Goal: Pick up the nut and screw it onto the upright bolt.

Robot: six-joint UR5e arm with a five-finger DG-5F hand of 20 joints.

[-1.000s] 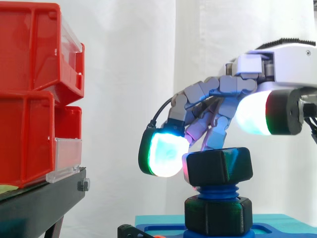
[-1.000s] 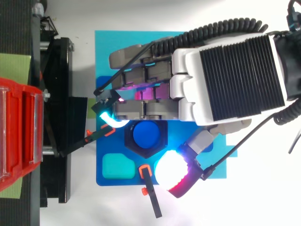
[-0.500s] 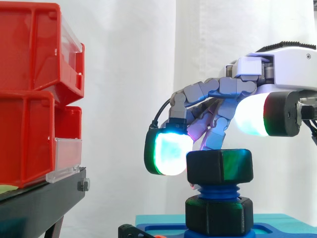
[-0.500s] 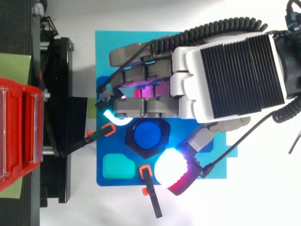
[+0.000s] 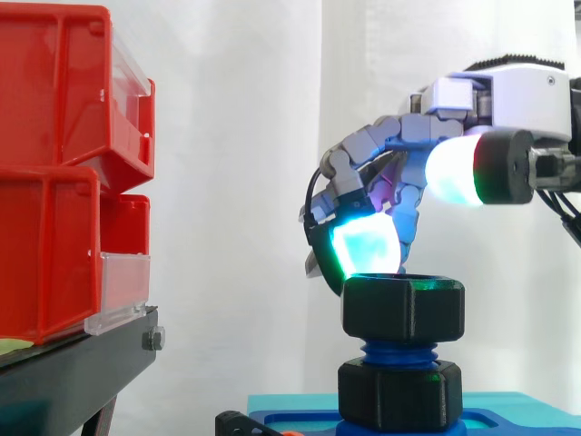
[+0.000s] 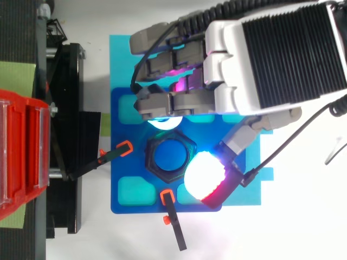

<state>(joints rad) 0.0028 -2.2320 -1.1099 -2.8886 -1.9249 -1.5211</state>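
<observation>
Far left, the red bins (image 5: 54, 163) sit stacked on the black stand (image 5: 73, 372), well apart from the work. From above, two orange-tipped clamps (image 6: 123, 147) (image 6: 167, 196) hold down the blue fixture plate (image 6: 120, 168) at the nut's 9 and 6 o'clock.

The black hex nut (image 5: 403, 309) is already on the upright blue bolt (image 5: 399, 350), whose top shows through the nut's bore in the top view. A short run of blue thread is bare between the nut and a second black hex collar (image 5: 399, 392) at the bolt's foot. I judge that the nut is started and has turns left to go.

The hand (image 5: 508, 100) lies at about 1 o'clock from the nut in the side view, above it and to its right. Its fingers are curled into a claw with the thumb held wide, and nothing is clamped between them. One cyan fingertip pad (image 5: 365, 247) is right at the nut's upper left rim, at the nut's 12 o'clock from above. I cannot tell if it touches. The white and red thumb pad (image 5: 454, 171) sits over the 4 o'clock corner from above, but the side view puts it well above the nut.

The bolt's long axis is vertical. To turn the nut, the hand would have to come down until a fingertip can push its side.
</observation>
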